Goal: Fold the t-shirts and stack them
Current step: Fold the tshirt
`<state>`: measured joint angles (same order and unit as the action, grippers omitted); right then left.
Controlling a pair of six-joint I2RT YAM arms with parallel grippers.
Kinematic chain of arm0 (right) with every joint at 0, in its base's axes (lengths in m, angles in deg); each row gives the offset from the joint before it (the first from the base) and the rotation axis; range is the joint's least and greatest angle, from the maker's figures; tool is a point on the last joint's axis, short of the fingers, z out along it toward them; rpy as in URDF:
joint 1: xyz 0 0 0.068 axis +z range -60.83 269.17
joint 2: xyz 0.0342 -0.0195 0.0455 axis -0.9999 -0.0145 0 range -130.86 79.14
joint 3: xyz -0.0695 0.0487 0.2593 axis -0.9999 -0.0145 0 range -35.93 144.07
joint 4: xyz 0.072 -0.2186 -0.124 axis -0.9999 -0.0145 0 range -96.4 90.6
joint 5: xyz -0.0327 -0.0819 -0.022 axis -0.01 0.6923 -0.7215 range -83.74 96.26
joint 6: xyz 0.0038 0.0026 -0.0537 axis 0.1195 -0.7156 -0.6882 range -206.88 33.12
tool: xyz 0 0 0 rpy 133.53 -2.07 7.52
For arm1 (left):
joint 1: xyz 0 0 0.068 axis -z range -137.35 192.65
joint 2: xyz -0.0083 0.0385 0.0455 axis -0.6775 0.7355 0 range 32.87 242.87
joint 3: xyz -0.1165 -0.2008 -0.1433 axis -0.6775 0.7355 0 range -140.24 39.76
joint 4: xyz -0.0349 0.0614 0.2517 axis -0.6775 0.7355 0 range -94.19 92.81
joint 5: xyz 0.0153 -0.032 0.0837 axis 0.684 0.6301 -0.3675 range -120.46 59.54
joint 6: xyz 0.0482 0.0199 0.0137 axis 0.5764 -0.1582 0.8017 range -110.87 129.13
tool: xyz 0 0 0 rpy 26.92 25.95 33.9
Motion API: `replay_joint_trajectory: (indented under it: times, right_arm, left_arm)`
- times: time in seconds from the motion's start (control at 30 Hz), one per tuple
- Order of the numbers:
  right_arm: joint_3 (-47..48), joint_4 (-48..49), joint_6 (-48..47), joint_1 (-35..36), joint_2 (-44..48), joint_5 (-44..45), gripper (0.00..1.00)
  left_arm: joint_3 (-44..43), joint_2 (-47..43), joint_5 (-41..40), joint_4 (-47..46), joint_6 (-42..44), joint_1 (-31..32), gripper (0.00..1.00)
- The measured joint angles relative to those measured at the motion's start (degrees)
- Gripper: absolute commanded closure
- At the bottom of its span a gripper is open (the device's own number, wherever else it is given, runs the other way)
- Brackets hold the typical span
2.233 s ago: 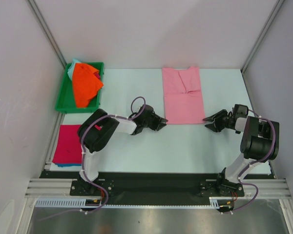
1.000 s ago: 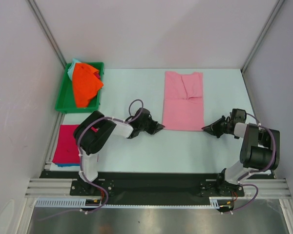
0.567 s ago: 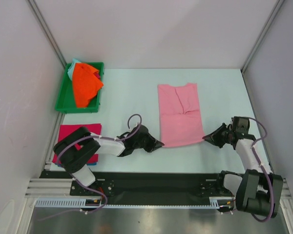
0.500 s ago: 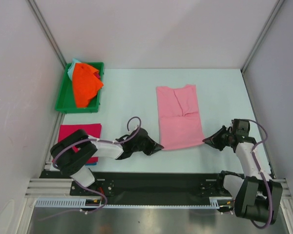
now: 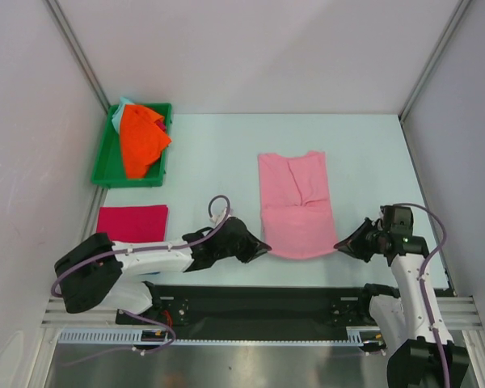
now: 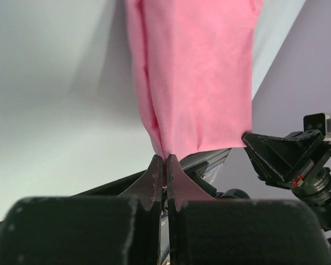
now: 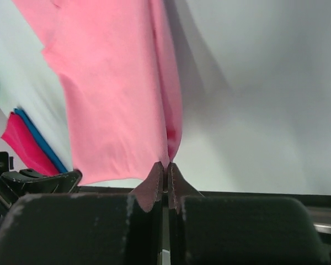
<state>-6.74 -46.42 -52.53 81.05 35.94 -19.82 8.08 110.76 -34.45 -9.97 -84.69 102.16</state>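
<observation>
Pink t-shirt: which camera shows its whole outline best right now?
Top external. It shows the whole pink t-shirt with its near edge held up off the table, both near corners at the left claw and right claw. Each wrist view shows only the near part stretching from its own shut claw, one corner pinched.

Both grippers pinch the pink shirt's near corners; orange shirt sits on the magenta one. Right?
No: top view shows the orange shirt in the green tray, apart from the magenta shirt. Left gripper and right gripper do pinch the near corners of the pink shirt.
</observation>
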Motion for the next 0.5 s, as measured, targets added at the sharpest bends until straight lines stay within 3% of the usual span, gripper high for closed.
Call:
replay_joint_trajectory:
  times: [0.2, 0.37, 0.5]
  right_arm:
    - [10.19, 1.33, 1.46, 0.2, -6.93, -1.11, 1.0]
    - [18.78, 7.3, 2.99, 0.2, -19.74, -2.75, 1.0]
    - [26.77, 11.82, 3.61, 0.22, -31.71, -3.87, 1.0]
  left_arm:
    - [-8.81, -0.35, 0.37, 4.61, 6.45, -3.1, 1.0]
    - [-18.43, 2.93, 3.82, 4.81, 13.46, -12.52, 1.0]
    - [-27.23, 11.91, 8.48, 4.02, 17.94, -20.11, 0.99]
